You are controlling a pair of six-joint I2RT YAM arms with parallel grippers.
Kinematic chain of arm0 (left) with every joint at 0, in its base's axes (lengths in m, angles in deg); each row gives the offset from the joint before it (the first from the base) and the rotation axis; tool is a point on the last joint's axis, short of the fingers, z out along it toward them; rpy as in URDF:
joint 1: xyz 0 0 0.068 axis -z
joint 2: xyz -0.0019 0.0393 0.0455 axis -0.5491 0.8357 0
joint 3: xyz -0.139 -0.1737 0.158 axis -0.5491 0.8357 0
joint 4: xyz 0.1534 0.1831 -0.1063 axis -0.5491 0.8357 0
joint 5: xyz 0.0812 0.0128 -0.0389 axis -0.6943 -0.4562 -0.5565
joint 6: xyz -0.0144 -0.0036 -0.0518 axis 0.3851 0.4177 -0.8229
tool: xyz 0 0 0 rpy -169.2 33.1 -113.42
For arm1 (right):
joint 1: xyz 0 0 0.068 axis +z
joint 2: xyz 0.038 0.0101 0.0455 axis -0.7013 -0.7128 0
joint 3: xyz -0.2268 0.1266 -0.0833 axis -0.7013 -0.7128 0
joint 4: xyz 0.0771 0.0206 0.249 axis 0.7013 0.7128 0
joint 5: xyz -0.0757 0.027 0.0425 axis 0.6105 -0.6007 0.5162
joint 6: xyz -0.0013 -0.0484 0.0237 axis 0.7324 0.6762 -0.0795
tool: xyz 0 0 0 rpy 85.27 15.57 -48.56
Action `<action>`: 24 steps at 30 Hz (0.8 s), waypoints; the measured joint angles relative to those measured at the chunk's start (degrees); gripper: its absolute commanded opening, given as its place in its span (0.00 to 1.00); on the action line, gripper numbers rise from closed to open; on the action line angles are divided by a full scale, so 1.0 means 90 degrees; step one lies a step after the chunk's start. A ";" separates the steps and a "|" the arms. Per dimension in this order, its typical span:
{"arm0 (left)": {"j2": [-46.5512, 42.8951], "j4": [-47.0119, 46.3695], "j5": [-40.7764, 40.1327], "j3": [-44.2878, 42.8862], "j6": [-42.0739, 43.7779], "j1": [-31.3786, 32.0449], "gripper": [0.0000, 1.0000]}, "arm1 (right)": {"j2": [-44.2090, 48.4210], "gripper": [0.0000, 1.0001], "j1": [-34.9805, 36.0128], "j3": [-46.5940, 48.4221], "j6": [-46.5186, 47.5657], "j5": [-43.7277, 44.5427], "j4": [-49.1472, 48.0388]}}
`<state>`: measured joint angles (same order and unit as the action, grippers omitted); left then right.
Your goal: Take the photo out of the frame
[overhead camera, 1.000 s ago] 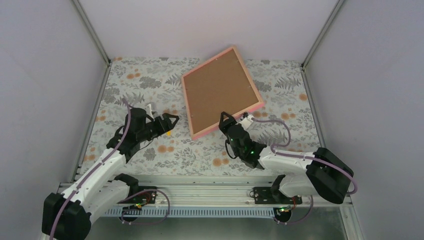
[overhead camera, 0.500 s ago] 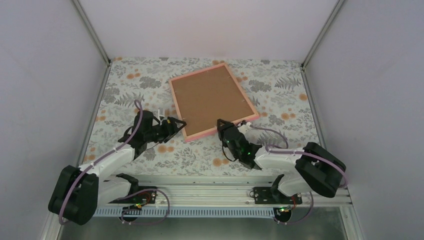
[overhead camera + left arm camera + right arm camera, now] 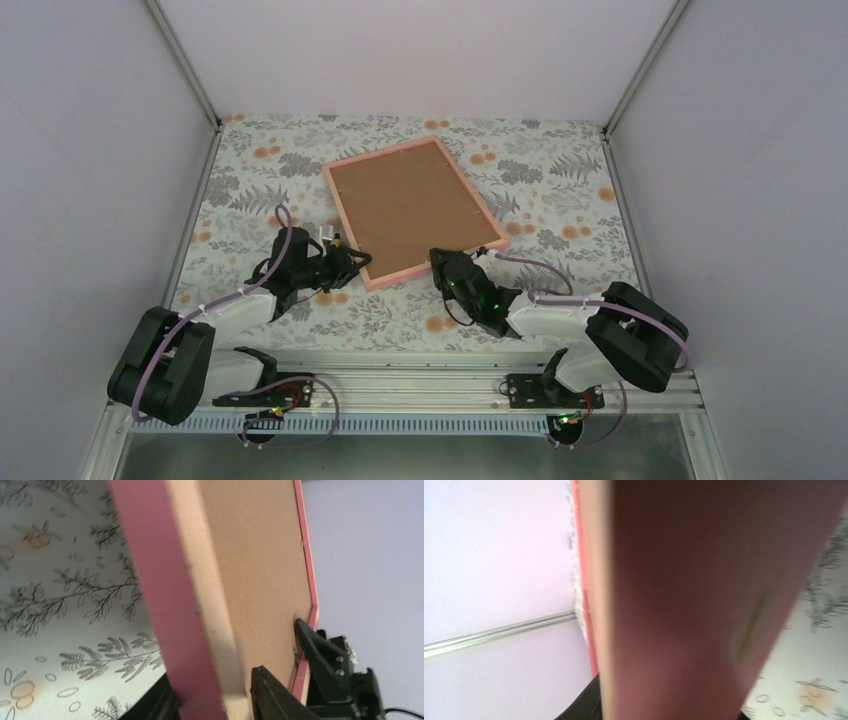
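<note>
The pink frame [image 3: 400, 276] is held back side up above the floral table, its brown backing board [image 3: 405, 205] facing me. The photo is hidden beneath the board. My left gripper [image 3: 358, 262] is at the frame's near-left corner. In the left wrist view the pink rail [image 3: 165, 580] sits between the fingers of that gripper [image 3: 212, 690], which is shut on it. My right gripper [image 3: 447, 262] holds the near edge around its middle. In the right wrist view the blurred rail [image 3: 704, 580] fills the gap in the gripper [image 3: 669, 705].
A floral cloth [image 3: 560, 200] covers the table, with grey walls on three sides. A metal rail [image 3: 420, 385] runs along the near edge by the arm bases. The right arm's black fingers [image 3: 325, 655] show on the frame's near edge in the left wrist view.
The frame has come down from a raised tilt and shifted left and nearer. My left gripper reached the near-left corner and closed on the rail. My right gripper followed the frame down.
</note>
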<state>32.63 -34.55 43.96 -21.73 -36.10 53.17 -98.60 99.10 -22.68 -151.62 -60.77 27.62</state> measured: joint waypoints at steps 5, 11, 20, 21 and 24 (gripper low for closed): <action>0.0172 0.0104 -0.0010 0.0015 -0.0313 -0.0022 0.16 | 0.0027 0.49 0.0012 -0.0022 0.0204 -0.0199 0.0743; 0.0185 0.0109 -0.0019 0.0015 -0.0107 -0.0005 0.08 | 0.0401 0.74 0.0049 -0.0058 0.0682 -0.0296 0.1637; 0.0430 0.0498 -0.0087 -0.0323 0.0471 -0.0005 0.02 | 0.1452 0.90 -0.0015 -0.0007 0.1528 -0.0318 0.3152; 0.0476 0.0583 -0.0095 -0.0401 0.0568 -0.0005 0.02 | 0.1564 0.90 -0.0039 0.0024 0.1664 -0.0330 0.3366; 0.0644 0.0787 -0.0112 -0.0617 0.0889 -0.0012 0.02 | 0.1916 0.90 -0.0107 0.0231 0.2130 -0.0321 0.4112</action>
<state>38.42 -27.47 42.96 -27.28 -28.10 53.06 -81.35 98.14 -20.60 -132.45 -63.66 64.62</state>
